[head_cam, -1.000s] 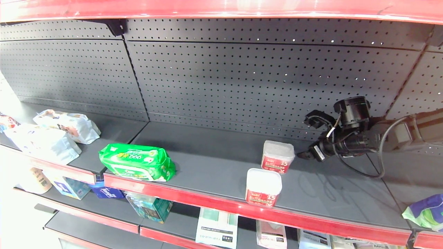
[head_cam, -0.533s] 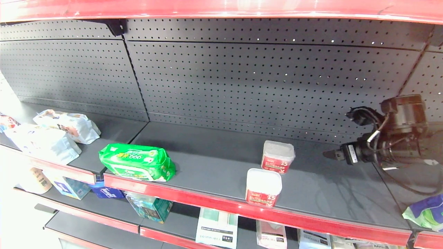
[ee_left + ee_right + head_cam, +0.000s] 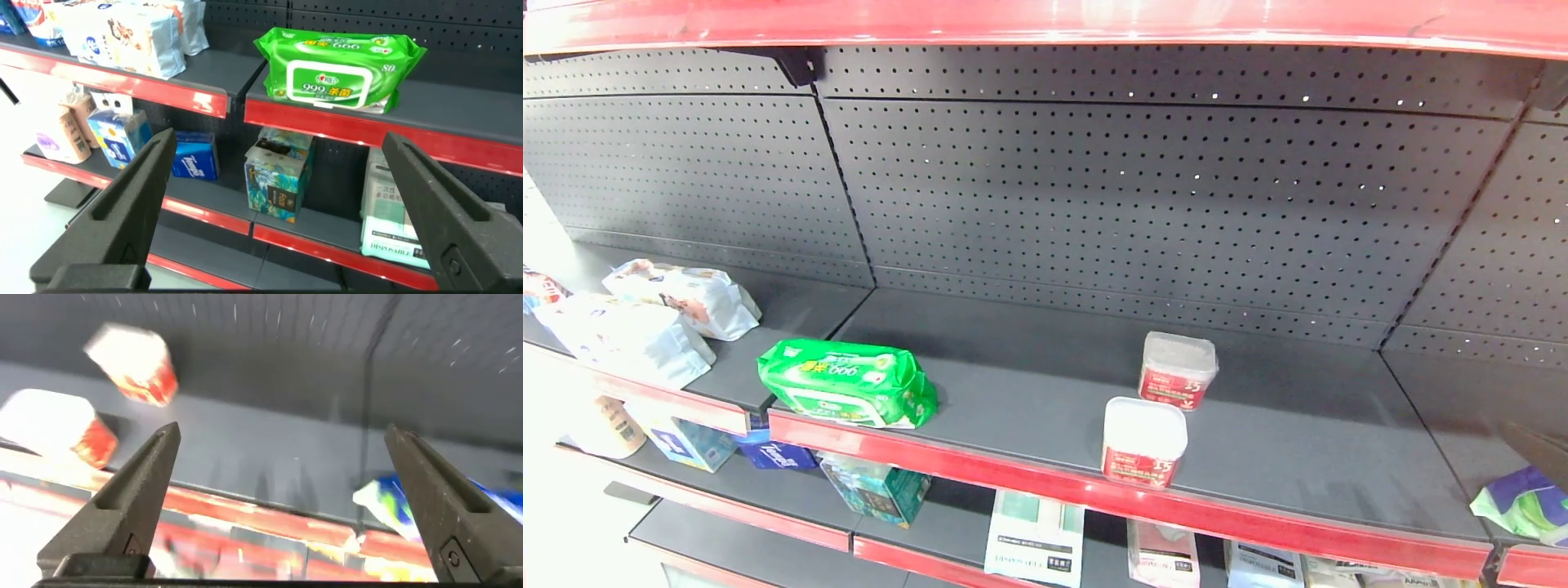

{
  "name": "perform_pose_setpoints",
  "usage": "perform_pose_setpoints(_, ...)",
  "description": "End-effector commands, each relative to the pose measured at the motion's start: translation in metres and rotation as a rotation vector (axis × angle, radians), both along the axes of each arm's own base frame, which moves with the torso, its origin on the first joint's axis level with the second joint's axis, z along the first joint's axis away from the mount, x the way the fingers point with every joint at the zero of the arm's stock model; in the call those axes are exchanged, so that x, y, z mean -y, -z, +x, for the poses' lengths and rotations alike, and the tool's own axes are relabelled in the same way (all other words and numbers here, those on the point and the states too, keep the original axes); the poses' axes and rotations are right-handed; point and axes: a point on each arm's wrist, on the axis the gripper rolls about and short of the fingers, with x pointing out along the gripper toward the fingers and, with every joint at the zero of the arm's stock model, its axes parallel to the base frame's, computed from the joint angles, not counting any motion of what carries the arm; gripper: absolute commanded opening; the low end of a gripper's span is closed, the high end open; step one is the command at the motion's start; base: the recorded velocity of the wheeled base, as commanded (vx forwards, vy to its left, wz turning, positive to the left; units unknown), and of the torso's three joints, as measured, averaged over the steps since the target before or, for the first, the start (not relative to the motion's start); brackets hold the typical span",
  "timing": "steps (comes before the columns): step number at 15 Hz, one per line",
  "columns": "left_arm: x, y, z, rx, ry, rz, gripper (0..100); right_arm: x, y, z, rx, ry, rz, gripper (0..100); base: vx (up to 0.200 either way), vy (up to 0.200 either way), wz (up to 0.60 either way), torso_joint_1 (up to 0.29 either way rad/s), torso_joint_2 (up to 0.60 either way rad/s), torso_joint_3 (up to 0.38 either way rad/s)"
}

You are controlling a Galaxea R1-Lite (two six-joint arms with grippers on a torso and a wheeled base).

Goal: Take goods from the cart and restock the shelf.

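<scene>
Standing on shelf (image 3: 1029, 384), rear tub (image 3: 1178, 369), front tub (image 3: 1144, 441)

Green plastic wet-wipes pack (image 3: 847, 384) standing on its long side, label facing front. Off to its left, two white soft plastic packs (image 3: 625, 335) side by side. One level down: dark blue tissue box (image 3: 772, 453), teal patterned cube box (image 3: 876, 487), white-and-green flat pack (image 3: 1035, 539). Far right, a blue-green-white soft bag (image 3: 1519, 502).
</scene>
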Motion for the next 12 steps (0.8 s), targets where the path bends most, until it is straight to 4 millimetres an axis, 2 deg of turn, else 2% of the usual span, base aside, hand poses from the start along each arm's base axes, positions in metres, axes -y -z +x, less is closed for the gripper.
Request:
perform_pose_setpoints(1,0.000,0.000,0.000,-0.001,0.000,0.000,100,0.001,0.079,-0.096,0.350,0.004,-0.020,100,0.000,0.000,0.00,0.000,0.00,0.000)
perform_pose_setpoints(2,0.000,0.000,0.000,-0.001,0.000,0.000,100,0.001,0.089,-0.097,0.328,0.031,-0.022,100,0.000,0.000,0.00,0.000,0.00,0.000)
perform_pose_setpoints(3,0.000,0.000,0.000,0.001,-0.001,0.000,100,0.002,0.089,-0.097,0.327,0.054,-0.025,100,0.000,0.000,0.00,0.000,0.00,0.000)
perform_pose_setpoints(5,0.000,0.000,0.000,-0.001,0.000,0.000,100,0.002,0.110,-0.090,0.260,0.039,-0.019,100,0.000,0.000,0.00,0.000,0.00,0.000)
perform_pose_setpoints(7,0.000,0.000,0.000,-0.001,-0.001,0.000,100,-0.001,0.108,-0.090,0.261,-0.079,-0.009,100,0.000,0.000,0.00,0.000,0.00,0.000)
perform_pose_setpoints(8,0.000,0.000,0.000,-0.001,-0.001,0.000,100,-0.001,0.115,-0.088,0.244,-0.076,-0.010,100,0.000,0.000,0.00,0.000,0.00,0.000)
perform_pose_setpoints(12,0.000,0.000,0.000,0.001,-0.001,0.002,100,0.000,0.115,-0.088,0.243,-0.013,0.027,100,0.000,0.000,0.00,0.000,0.00,0.000)
